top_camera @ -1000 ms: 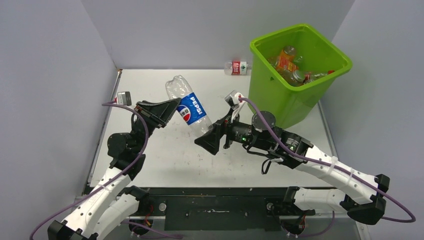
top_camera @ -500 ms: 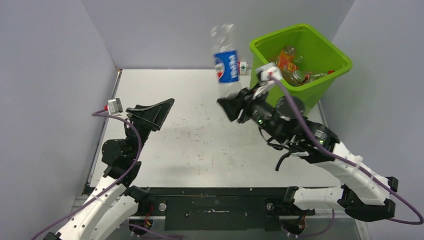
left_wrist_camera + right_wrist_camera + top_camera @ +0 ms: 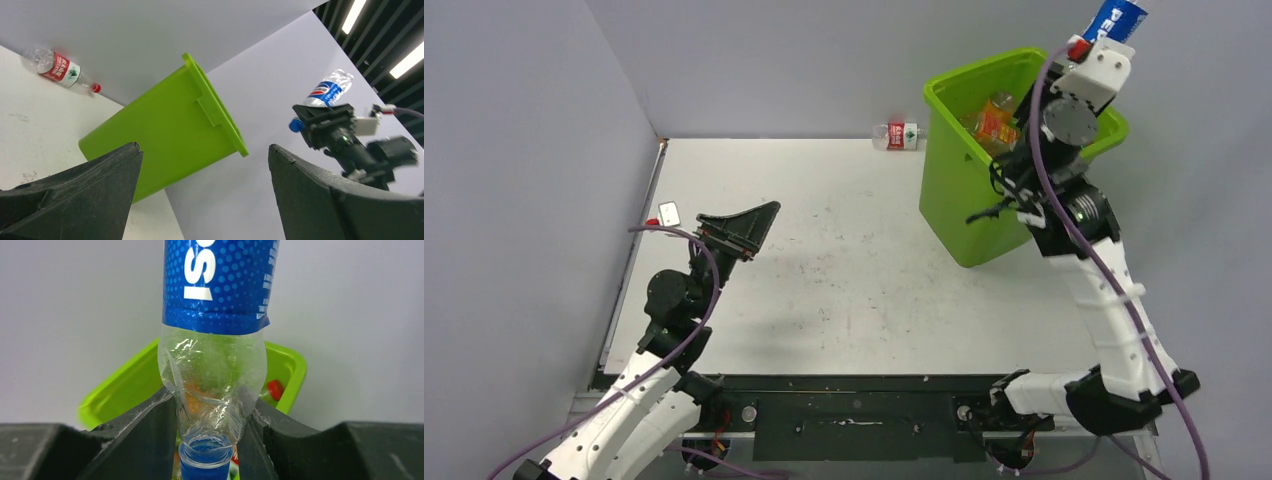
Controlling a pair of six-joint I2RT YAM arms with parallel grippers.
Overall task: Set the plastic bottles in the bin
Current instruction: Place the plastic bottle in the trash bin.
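My right gripper (image 3: 212, 400) is shut on the neck end of a clear Pepsi bottle (image 3: 215, 340) with a blue label and blue cap. It holds the bottle (image 3: 1117, 18) cap-down, high over the far side of the lime-green bin (image 3: 954, 95). Several bottles (image 3: 994, 120) lie inside the bin, some orange. A clear bottle with a red label (image 3: 897, 135) lies on the table by the back wall, left of the bin. My left gripper (image 3: 744, 225) hangs open and empty over the left of the table, pointing toward the bin (image 3: 165, 125).
Grey walls close in the white table (image 3: 844, 280) on the left, back and right. The bin stands in the back right corner, tilted in the left wrist view. The red-label bottle (image 3: 57, 67) touches the back wall.
The left gripper let go of the Pepsi bottle and drew back, open. The right gripper closed on it and swung it up and right, from mid-table to above the bin.
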